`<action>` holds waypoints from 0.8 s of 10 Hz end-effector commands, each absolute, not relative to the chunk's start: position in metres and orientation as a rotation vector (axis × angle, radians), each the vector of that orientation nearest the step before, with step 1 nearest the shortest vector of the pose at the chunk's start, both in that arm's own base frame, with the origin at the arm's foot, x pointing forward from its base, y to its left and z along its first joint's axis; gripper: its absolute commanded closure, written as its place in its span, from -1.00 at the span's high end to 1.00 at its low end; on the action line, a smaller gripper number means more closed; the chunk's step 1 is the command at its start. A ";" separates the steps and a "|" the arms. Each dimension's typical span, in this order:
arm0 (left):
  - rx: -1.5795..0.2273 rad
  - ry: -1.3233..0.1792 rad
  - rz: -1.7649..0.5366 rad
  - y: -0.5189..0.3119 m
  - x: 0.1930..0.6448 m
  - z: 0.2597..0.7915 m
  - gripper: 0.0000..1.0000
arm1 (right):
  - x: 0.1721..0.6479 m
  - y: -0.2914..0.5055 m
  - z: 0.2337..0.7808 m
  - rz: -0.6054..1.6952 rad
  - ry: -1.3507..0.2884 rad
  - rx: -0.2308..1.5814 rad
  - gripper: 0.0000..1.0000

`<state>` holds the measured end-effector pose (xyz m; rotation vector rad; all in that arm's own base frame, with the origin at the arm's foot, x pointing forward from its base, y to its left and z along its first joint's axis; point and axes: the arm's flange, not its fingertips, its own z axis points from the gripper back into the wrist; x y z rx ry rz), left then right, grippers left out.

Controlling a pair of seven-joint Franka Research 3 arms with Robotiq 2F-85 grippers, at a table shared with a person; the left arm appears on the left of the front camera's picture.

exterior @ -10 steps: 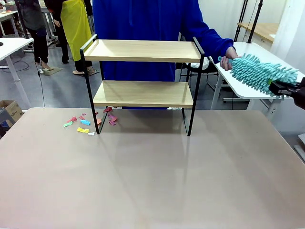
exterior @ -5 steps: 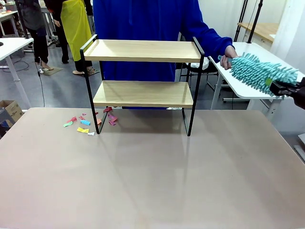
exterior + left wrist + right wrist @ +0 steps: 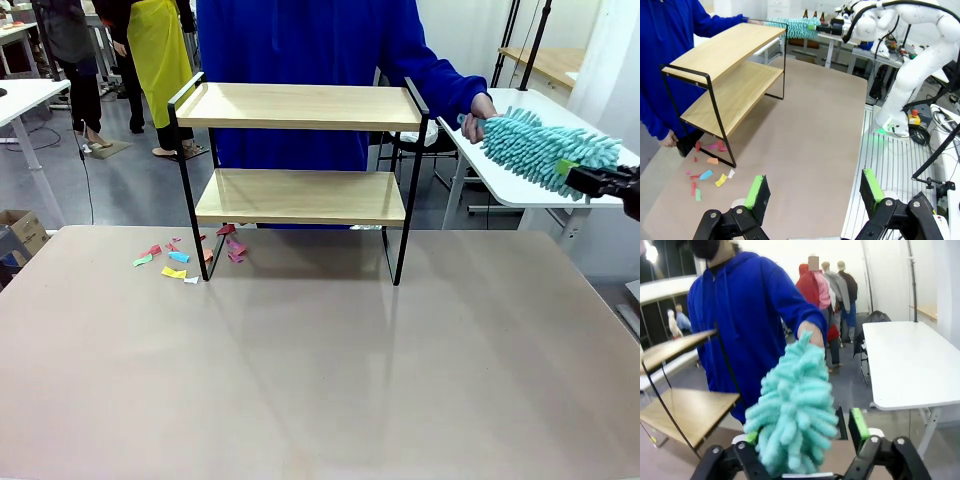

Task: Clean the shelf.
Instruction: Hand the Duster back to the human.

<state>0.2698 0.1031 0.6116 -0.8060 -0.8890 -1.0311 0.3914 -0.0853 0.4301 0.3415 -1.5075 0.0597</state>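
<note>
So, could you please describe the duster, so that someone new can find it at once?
Look right of the shelf, past its top board. There the person's hand holds out the duster, above a white side table. It is fluffy and turquoise, unlike anything nearby.

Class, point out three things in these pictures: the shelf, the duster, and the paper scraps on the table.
shelf [image 3: 300,105], front view, top wooden board.
duster [image 3: 540,148], front view, fluffy teal head.
paper scraps [image 3: 175,262], front view, coloured bits by the shelf's left foot.

floor [image 3: 130,175]: grey | white tables [image 3: 520,150]: both sides | far wall [image 3: 805,250]: pale, probably white
</note>
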 end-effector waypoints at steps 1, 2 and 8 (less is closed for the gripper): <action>-0.821 -0.918 -1.043 0.101 0.271 0.614 0.90 | 0.377 -0.096 0.488 -0.056 -1.597 0.431 1.00; -0.821 -0.918 -1.043 0.101 0.271 0.614 0.90 | 0.372 -0.107 0.519 -0.138 -1.625 0.493 1.00; -0.821 -0.918 -1.043 0.101 0.271 0.614 0.90 | 0.347 -0.161 0.605 -0.413 -1.760 0.627 1.00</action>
